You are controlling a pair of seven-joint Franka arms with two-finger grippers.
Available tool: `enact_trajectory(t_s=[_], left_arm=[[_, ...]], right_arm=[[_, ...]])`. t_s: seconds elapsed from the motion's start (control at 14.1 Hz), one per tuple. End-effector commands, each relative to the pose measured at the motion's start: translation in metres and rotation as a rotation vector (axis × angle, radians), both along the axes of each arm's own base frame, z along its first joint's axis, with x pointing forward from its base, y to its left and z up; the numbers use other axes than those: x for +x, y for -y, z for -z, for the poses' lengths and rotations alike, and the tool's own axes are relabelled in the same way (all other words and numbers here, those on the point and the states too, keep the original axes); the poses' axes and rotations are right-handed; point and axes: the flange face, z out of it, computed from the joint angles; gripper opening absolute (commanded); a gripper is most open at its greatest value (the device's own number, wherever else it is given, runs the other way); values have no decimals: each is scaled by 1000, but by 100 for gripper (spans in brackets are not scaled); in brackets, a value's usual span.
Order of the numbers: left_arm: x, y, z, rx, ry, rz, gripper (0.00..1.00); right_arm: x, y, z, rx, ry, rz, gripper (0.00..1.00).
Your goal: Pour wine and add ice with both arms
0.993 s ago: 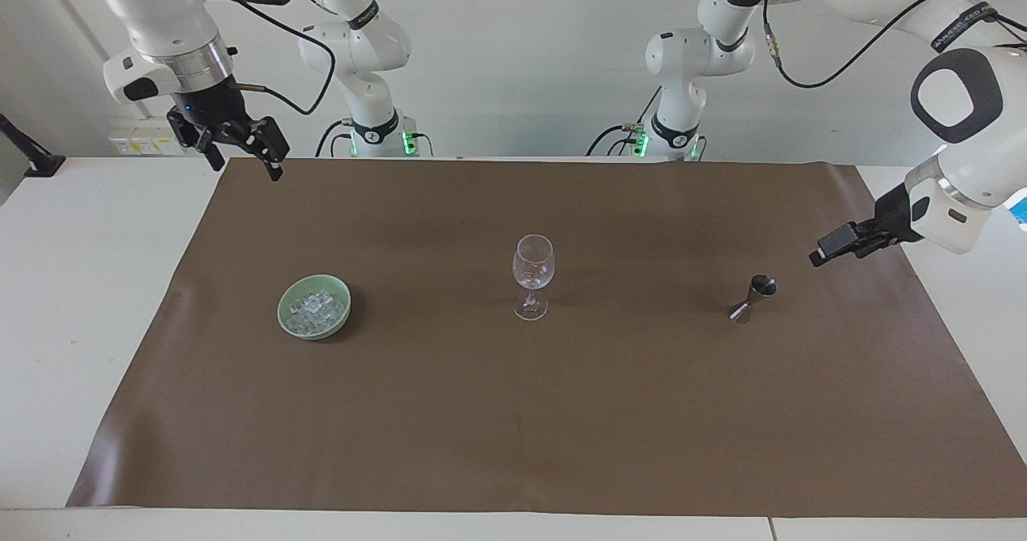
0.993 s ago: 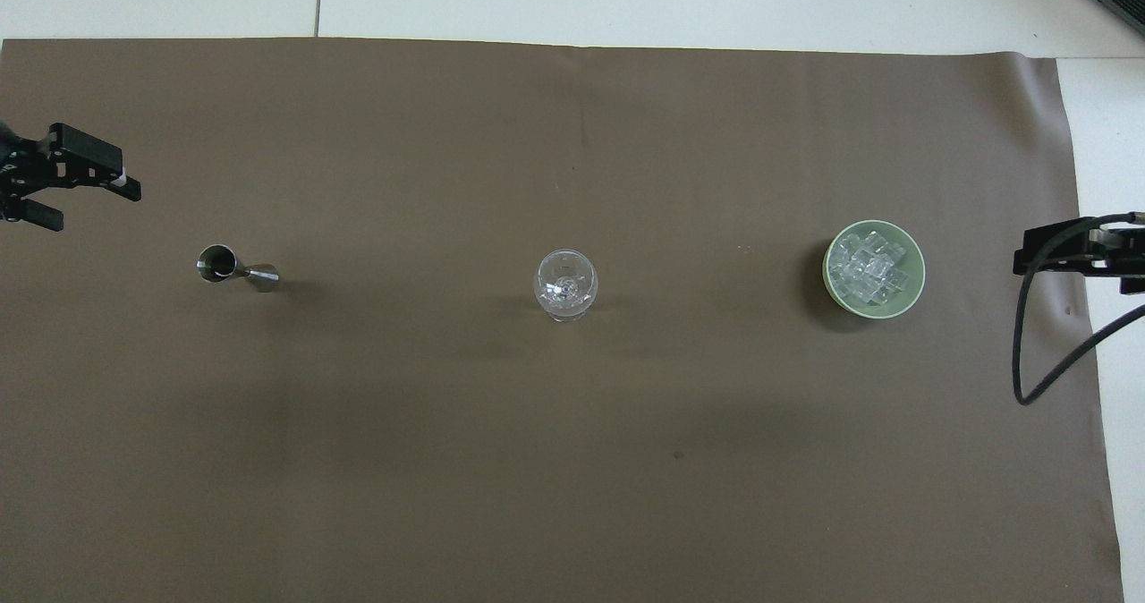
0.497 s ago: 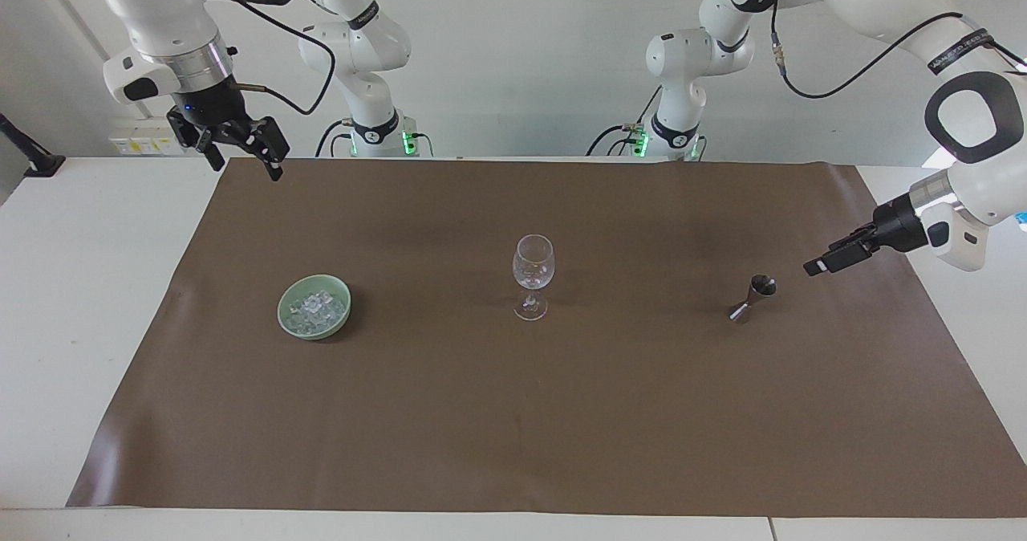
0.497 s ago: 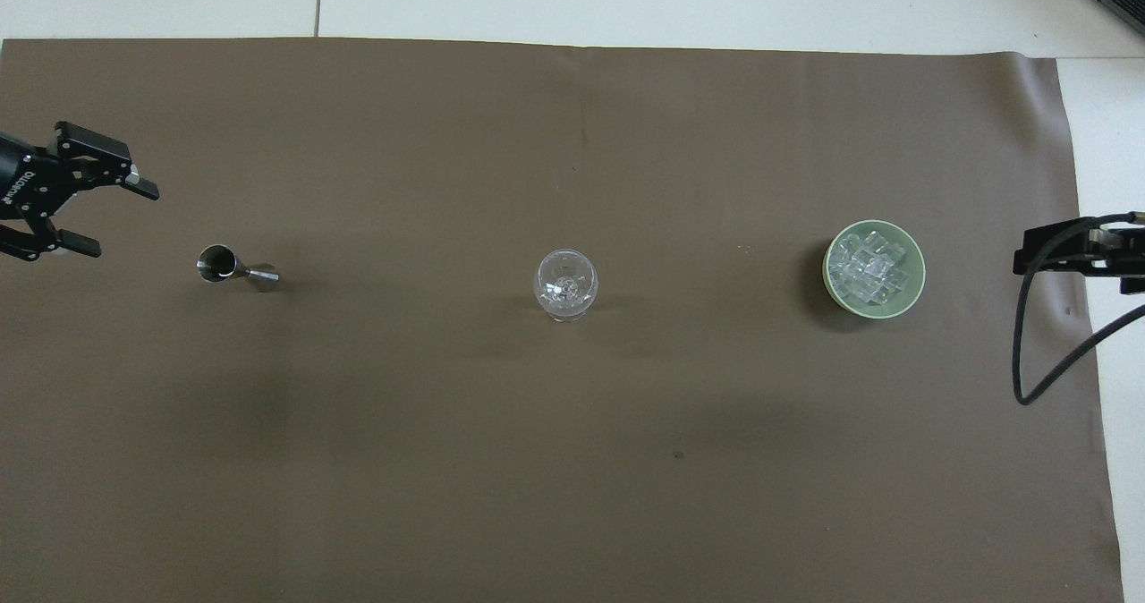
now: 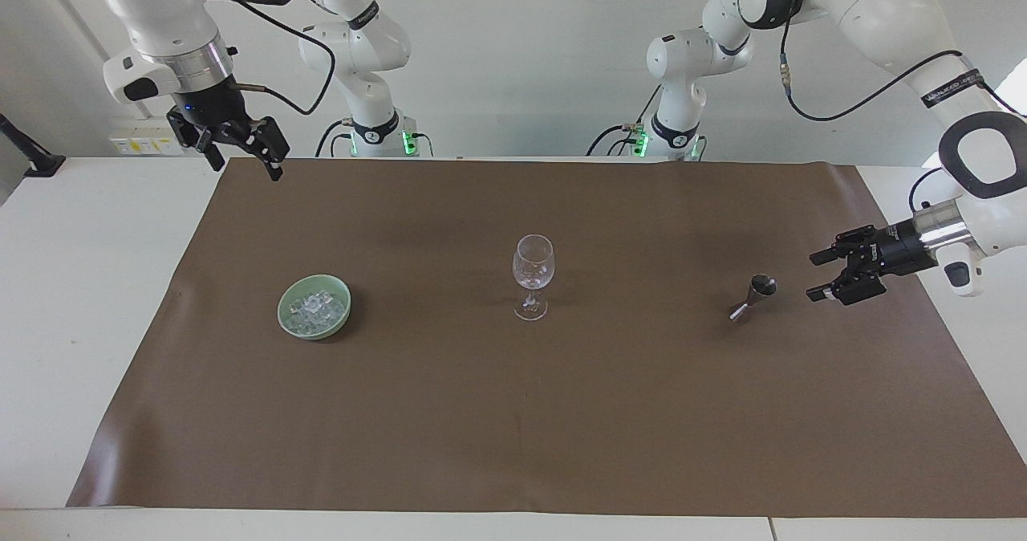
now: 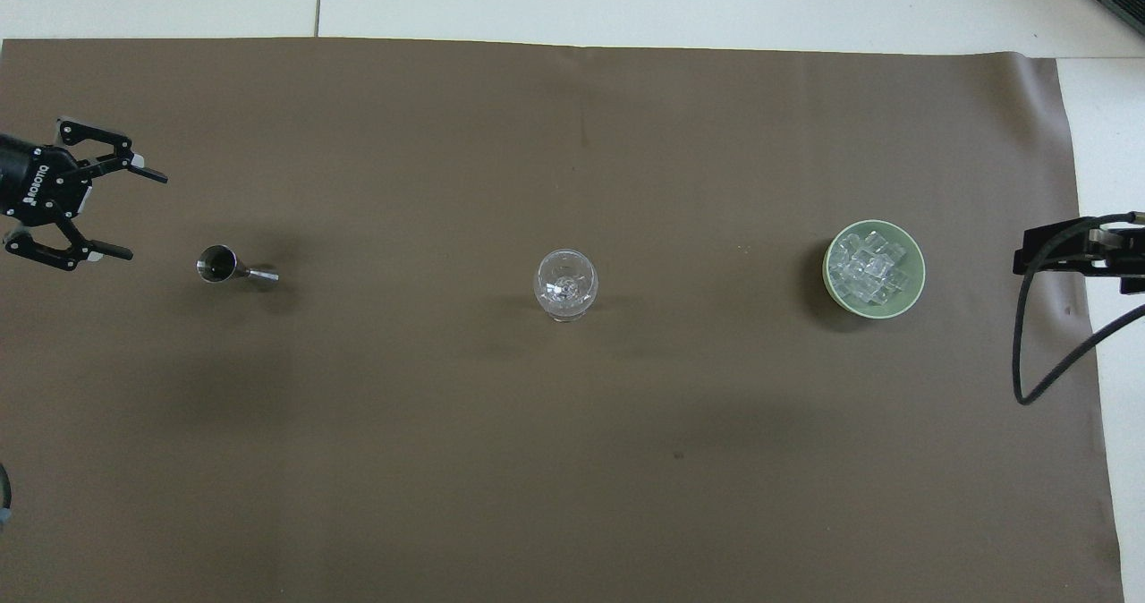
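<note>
A big white surface (image 5: 96, 300) has a brown mat (image 5: 513, 412) spread over most of it. A plain white wall (image 5: 521, 51) stands at the robots' end. The light is bright and even.

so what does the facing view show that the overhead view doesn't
Only the facing view shows the bases of both arms, and the right gripper open, waiting up over the mat's side edge. It also shows the wine glass side on, stem and foot.

Only the overhead view looks straight down into the jigger and the glass bowl.

Both show the brown mat, the green bowl of ice, and the left gripper, open beside the jigger and apart from it.
</note>
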Motion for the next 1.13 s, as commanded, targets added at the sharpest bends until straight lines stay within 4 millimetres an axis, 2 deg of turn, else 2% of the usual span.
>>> enact_trajectory(t_s=[0.0,0.21,0.43,0.5,0.71,0.92,1.06], left_arm=[[-7,-21,16,-83,-78,-125,100],[-20,-41,44,-180,-125,-214,100],[-29,-46,66,-228,-155,-270,100],[-34,-57,77,-252,-163,-312,100],[-46,-58,96,-274,-188,-359,100],[-61,-71,119,-337,-217,-436,100],[-67,-69,133,-378,-240,-469,100]], right_arm=[[-2,1,-2,16,-11,-22,100],[-1,0,-3,15,-8,-23,100],[-2,0,-2,16,-11,-23,100],[-1,1,-3,17,-8,-22,100],[-2,0,-3,17,-9,-23,100],[-1,1,-2,16,-9,-22,100],[-1,1,-1,17,-11,-22,100]])
